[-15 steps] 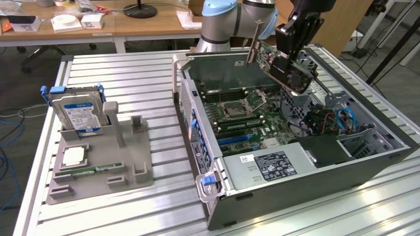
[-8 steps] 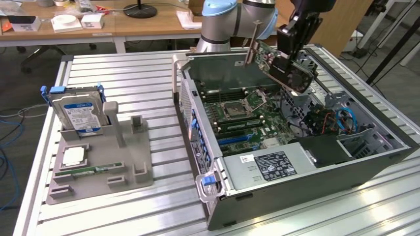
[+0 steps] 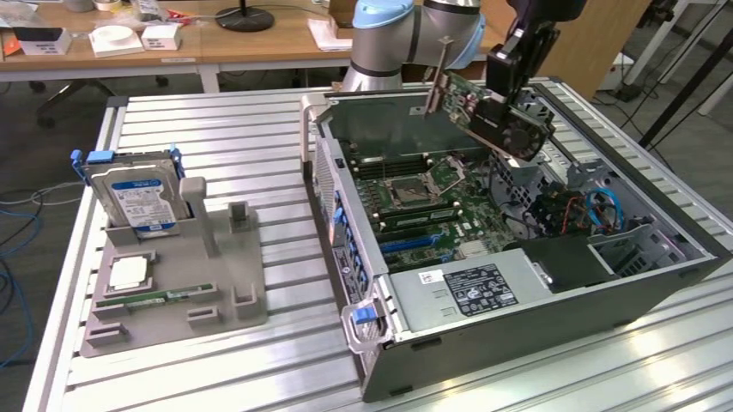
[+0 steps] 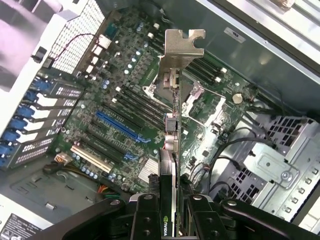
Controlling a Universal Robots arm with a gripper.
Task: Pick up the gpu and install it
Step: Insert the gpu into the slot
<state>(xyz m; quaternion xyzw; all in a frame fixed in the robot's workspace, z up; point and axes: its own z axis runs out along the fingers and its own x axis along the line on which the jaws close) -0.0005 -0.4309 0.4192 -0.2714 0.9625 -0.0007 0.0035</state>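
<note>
Jaws of the end effector [image 3: 505, 89] are clamped on the gpu [image 3: 468, 101], which hangs tilted in the air above the open computer case [image 3: 550, 330], clear of the motherboard [image 3: 418, 202]. The wrist view looks down past its silver bracket [image 4: 181, 50]. On the exterior view's left, 1 hard drive [image 3: 136, 202] stands in a gray holder [image 3: 172, 319] on the counter [image 3: 229, 129].

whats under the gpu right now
The gpu hangs in the gripper above the open computer case; beneath it lie the motherboard and its blue slot. The board strip directly behind the card's edge is covered.
</note>
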